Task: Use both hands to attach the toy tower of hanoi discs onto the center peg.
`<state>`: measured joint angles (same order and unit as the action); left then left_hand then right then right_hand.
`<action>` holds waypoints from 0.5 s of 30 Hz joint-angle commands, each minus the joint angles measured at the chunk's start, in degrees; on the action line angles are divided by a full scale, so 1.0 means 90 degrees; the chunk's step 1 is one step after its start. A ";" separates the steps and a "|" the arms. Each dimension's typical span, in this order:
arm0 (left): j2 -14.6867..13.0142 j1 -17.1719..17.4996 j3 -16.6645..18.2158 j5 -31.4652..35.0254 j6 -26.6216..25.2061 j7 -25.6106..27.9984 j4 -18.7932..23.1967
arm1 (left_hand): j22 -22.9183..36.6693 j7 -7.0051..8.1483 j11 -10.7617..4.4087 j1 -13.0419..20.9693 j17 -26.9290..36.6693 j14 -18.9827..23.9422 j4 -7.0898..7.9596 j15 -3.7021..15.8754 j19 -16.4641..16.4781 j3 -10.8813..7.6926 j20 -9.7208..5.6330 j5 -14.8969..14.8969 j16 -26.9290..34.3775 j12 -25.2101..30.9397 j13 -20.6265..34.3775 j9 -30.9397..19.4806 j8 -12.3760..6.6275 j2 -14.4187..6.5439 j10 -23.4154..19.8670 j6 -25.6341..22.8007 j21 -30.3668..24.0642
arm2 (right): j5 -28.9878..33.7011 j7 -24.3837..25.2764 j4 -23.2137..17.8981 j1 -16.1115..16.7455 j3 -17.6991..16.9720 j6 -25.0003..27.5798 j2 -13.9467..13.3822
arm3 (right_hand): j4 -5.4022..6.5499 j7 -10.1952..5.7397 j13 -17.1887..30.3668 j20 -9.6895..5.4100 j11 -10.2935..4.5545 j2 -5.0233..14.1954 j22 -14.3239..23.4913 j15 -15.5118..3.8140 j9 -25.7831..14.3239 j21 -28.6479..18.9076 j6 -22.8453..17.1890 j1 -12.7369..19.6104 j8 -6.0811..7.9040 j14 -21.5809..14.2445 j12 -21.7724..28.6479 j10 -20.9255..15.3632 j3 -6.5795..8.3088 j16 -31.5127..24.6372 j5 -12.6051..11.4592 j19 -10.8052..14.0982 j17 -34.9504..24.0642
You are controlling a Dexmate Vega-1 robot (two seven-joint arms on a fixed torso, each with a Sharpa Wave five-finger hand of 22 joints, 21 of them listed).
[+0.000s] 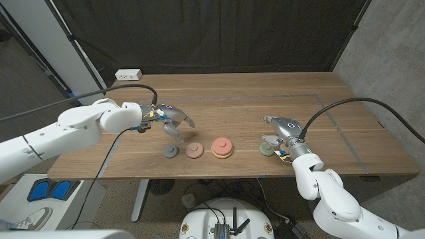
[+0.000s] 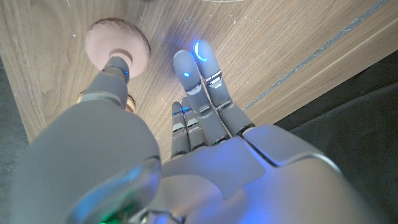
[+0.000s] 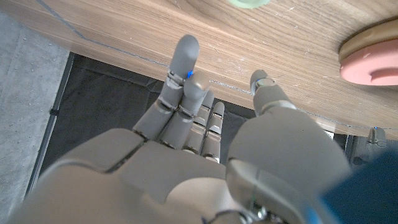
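Left robot hand (image 1: 174, 121): above the counter (image 1: 232, 93), fingers spread, nothing held; just behind the grey disc (image 1: 171, 152).
Right robot hand (image 1: 277, 129): fingers apart, nothing held; just behind the green disc (image 1: 267, 150).
Pink disc (image 1: 194, 151): flat on the counter, between grey disc and base.
Base (image 1: 222, 147): one salmon disc seated on it; peg cannot be made out.

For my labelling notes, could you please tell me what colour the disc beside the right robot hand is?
Pale green disc, by the right robot hand; clearest in the head view.
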<state>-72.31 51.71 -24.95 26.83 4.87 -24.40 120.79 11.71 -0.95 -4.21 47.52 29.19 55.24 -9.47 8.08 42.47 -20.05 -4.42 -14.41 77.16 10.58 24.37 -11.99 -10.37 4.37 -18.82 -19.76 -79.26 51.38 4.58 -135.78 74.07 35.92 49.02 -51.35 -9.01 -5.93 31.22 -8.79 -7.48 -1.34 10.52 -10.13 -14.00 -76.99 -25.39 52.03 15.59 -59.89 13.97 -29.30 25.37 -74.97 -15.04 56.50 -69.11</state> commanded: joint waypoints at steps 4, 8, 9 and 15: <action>0.0143 -0.0145 -0.0086 0.0300 0.0499 -0.0514 -0.0016 | -0.0008 -0.0029 0.0036 0.0006 -0.0005 -0.0126 0.0012 0.0488 -0.0129 0.0059 -0.0758 -0.0036 -0.0001 -0.0009 -0.0021 0.0015 0.0019 0.0091 0.0273 0.0290 -0.0034 | 0.0076 -0.0084 0.0000 -0.0042 0.0062 0.0086 0.0036 | 0.0012 0.0005 0.0028 -0.0411 0.0023 0.0038 0.0015 -0.0263 -0.0014 -0.0020 -0.0044 -0.0051 -0.0022 0.0014 0.0008 -0.0047 0.0023 -0.0011 -0.0045 0.0005 -0.0027; 0.0232 -0.0228 -0.0145 0.0302 0.0628 -0.0689 -0.0073 | -0.0011 -0.0046 0.0056 0.0006 -0.0020 -0.0173 0.0016 0.0487 -0.0189 0.0074 -0.0764 -0.0036 -0.0009 0.0000 -0.0029 0.0020 0.0024 0.0103 0.0336 0.0393 -0.0027 | 0.0074 -0.0100 -0.0025 -0.0024 0.0050 0.0101 0.0014 | 0.0012 0.0011 0.0043 -0.0411 0.0029 0.0041 0.0015 -0.0263 -0.0015 -0.0021 -0.0056 -0.0056 -0.0023 0.0025 0.0000 -0.0042 0.0025 0.0004 -0.0048 0.0003 -0.0017; 0.0252 -0.0243 -0.0157 0.0309 0.0651 -0.0718 -0.0088 | -0.0012 -0.0049 0.0062 0.0006 -0.0026 -0.0184 0.0016 0.0487 -0.0196 0.0077 -0.0770 -0.0036 -0.0014 -0.0003 -0.0031 0.0021 0.0022 0.0106 0.0356 0.0401 -0.0026 | 0.0076 -0.0107 -0.0030 -0.0023 0.0050 0.0104 0.0010 | 0.0011 0.0009 0.0050 -0.0410 0.0029 0.0043 0.0015 -0.0265 -0.0015 -0.0022 -0.0056 -0.0057 -0.0026 0.0056 -0.0002 -0.0045 0.0025 0.0042 -0.0051 0.0001 0.0018; 0.0362 -0.0284 -0.0230 0.0415 0.0713 -0.0824 -0.0163 | -0.0015 -0.0056 0.0084 0.0005 -0.0033 -0.0210 0.0022 0.0487 -0.0195 0.0090 -0.0766 -0.0035 -0.0011 0.0013 -0.0038 0.0025 0.0015 0.0111 0.0384 0.0459 -0.0036 | 0.0080 -0.0111 -0.0034 -0.0014 0.0049 0.0119 0.0013 | 0.0006 0.0000 0.0067 -0.0412 0.0037 0.0049 0.0014 -0.0264 -0.0017 -0.0023 -0.0055 -0.0056 -0.0033 0.0016 -0.0005 -0.0053 0.0030 0.0011 -0.0057 -0.0001 -0.0019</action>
<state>-70.62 50.18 -25.92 29.28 9.25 -29.32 120.27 11.44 -1.45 -3.55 47.52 28.94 53.81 -9.42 7.67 40.84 -19.51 -4.00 -14.41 77.15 10.57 23.89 -11.71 -10.17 4.82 -15.51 -15.82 -79.27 51.96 3.83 -135.80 73.83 36.32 49.78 -51.17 -9.01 -5.93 31.50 -8.79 -7.37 -1.11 10.52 -9.82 -14.00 -76.99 -25.39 51.81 15.59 -59.58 13.97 -29.40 25.37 -74.97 -15.29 56.51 -69.08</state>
